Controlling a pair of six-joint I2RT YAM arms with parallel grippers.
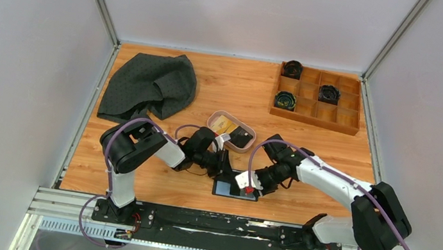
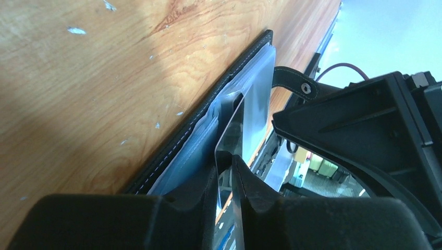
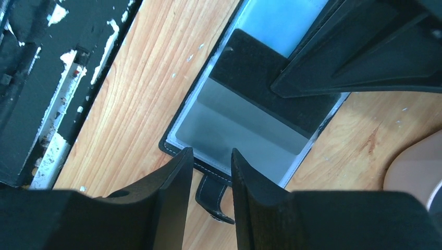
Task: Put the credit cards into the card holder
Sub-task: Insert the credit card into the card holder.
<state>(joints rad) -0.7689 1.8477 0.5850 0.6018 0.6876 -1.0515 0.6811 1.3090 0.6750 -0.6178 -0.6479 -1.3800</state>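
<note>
The left tool [image 2: 228, 162] is slightly open around the near end of a thin, stiff, likely slippery black card [image 2: 233, 127] whose far end meets a clear pocket [image 2: 258, 104] of the card holder [image 2: 262, 65], open on the surface [image 2: 78, 78]; the right tool [image 3: 211, 152] hovers above it, jaws slightly apart, empty.

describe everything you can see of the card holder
The card holder is a small black leather-like wallet with pale edge stitching, lying open and flat on the wooden table between the arms. Greyish clear pockets face up; a snap strap sticks out one side. The left gripper is slightly open at a black card partly in a pocket; the right gripper is open above the strap side.
</note>
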